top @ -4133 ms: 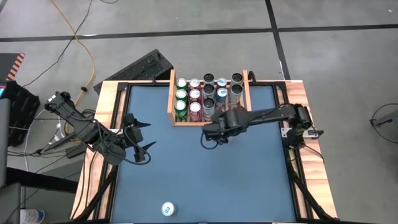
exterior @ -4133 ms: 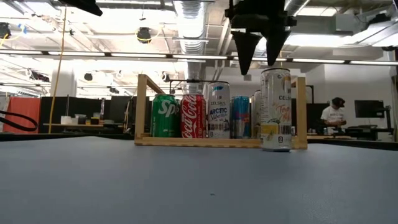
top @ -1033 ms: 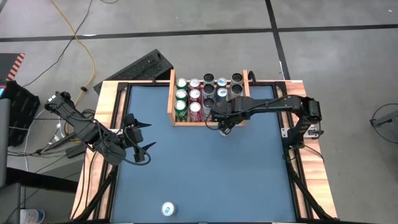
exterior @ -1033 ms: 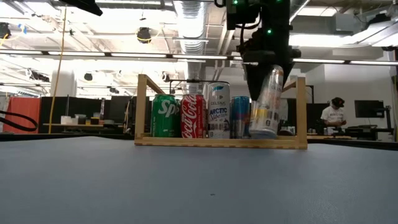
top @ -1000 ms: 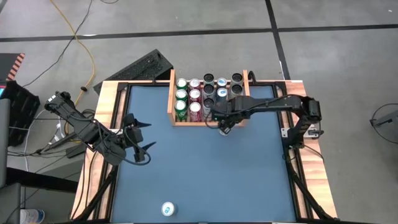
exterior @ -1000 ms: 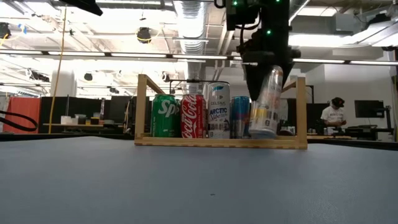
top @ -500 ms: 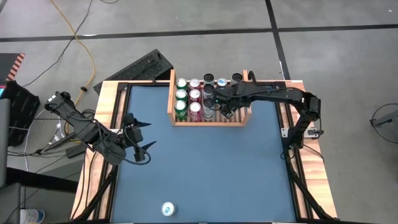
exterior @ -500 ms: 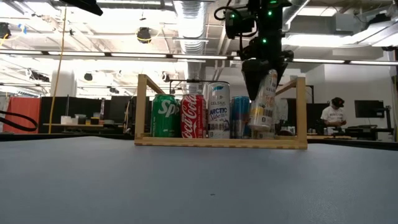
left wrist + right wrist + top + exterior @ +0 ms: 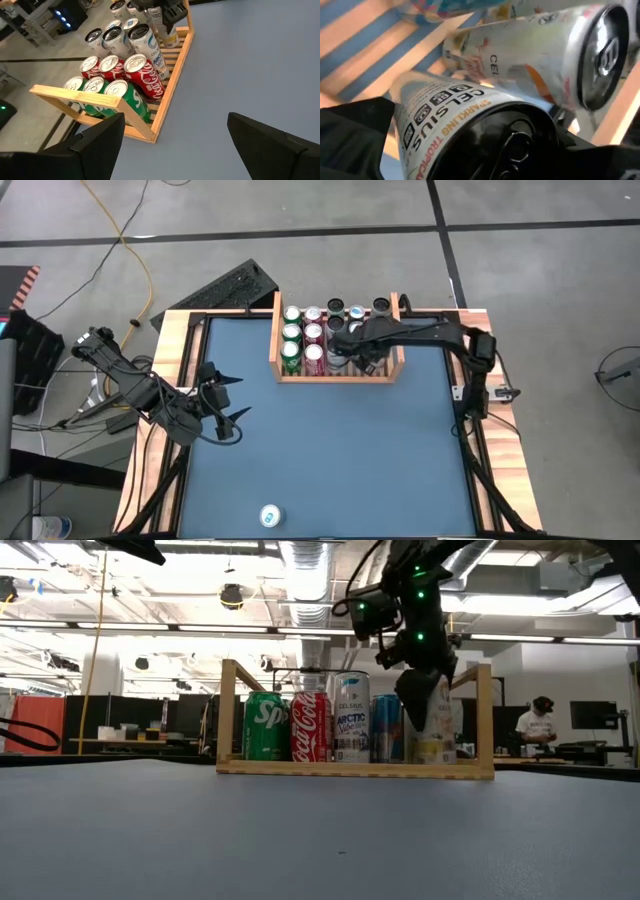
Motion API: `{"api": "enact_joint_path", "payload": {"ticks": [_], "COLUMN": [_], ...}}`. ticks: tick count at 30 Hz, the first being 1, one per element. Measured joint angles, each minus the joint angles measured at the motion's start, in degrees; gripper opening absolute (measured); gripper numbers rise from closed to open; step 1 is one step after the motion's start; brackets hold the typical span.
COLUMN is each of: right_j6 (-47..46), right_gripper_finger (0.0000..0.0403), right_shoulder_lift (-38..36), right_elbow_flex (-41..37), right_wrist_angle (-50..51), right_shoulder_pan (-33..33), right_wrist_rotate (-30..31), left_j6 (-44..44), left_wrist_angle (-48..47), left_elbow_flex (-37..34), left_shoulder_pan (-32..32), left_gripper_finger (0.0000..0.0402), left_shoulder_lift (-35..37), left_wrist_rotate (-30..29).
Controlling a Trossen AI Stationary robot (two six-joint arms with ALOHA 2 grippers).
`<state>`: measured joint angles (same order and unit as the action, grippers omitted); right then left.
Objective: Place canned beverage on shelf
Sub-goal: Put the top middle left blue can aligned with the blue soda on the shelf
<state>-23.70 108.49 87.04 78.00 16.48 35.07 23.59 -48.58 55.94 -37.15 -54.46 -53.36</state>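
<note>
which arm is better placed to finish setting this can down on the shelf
Right. Its end effector already grips the Celsius can inside the shelf, beside the other cans. The left end effector hangs open over bare table, away from the shelf.

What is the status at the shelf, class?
Right gripper shut on Celsius can, lowering it inside the shelf. Left gripper open, waiting over table's left. Neighbouring cans crowd the slot.
</note>
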Motion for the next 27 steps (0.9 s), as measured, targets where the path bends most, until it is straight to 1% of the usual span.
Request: {"api": "enact_joint_path", "payload": {"ticks": [3, 9, 14, 18, 27], "right_j6": [-0.63, -7.13, -8.68, -13.86, -15.35], "right_gripper_finger": [0.0172, 0.0174, 0.0174, 0.0174, 0.0175], "right_shoulder_lift": [0.42, -0.24, -0.23, -0.23, -0.23], "right_elbow_flex": [0.43, 2.77, 3.0, 3.0, 3.0], "right_wrist_angle": [1.17, 1.99, 1.38, 1.32, 2.02], "right_shoulder_pan": [-0.63, 0.12, 1.17, 1.94, 2.21], "right_wrist_rotate": [0.92, -0.18, -0.66, -0.73, -2.36], "left_j6": [0.0, -0.02, 0.04, 0.07, 0.68], "left_wrist_angle": [-0.02, -0.02, -0.02, -0.02, -0.02], "left_elbow_flex": [0.0, 0.0, 0.0, 0.0, 0.0], "left_shoulder_pan": [0.0, 0.0, 0.0, 0.0, 0.0], "left_gripper_finger": [0.0341, 0.0341, 0.0341, 0.0341, 0.0341], "left_shoulder_lift": [-0.02, -0.02, -0.02, -0.02, -0.02], "left_wrist_rotate": [0.01, -0.53, -0.67, -0.66, -0.66]}}
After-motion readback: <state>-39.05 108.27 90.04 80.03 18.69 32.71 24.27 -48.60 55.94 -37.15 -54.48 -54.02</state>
